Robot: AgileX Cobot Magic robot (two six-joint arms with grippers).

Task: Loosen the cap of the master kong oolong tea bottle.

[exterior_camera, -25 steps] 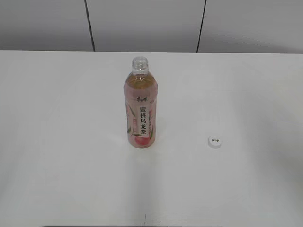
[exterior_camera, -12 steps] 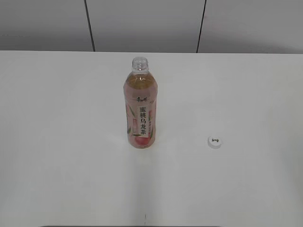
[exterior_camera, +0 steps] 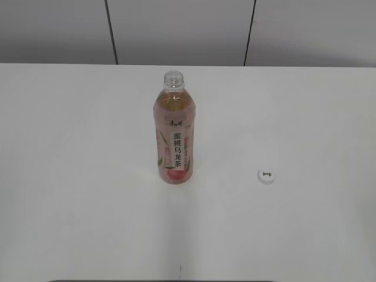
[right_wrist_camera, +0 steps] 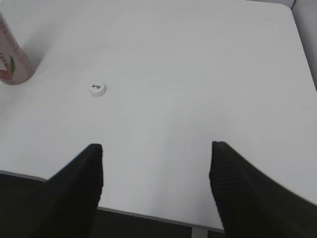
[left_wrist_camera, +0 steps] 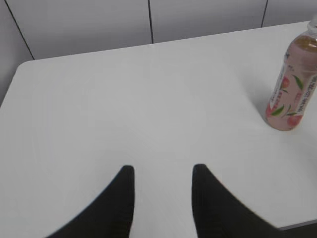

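The master kong oolong tea bottle (exterior_camera: 174, 136) stands upright at the middle of the white table, its neck open with no cap on it. It also shows in the left wrist view (left_wrist_camera: 292, 89) and at the left edge of the right wrist view (right_wrist_camera: 11, 57). The cap (exterior_camera: 267, 176) lies on the table to the right of the bottle, apart from it, and shows in the right wrist view (right_wrist_camera: 97, 89). My left gripper (left_wrist_camera: 162, 171) is open and empty, well left of the bottle. My right gripper (right_wrist_camera: 156, 148) is open wide and empty, near the table's front edge.
The white table (exterior_camera: 82, 176) runs to a grey panelled wall (exterior_camera: 176, 29) at the back. Its front edge (right_wrist_camera: 148, 214) lies just under my right gripper. Neither arm shows in the exterior view.
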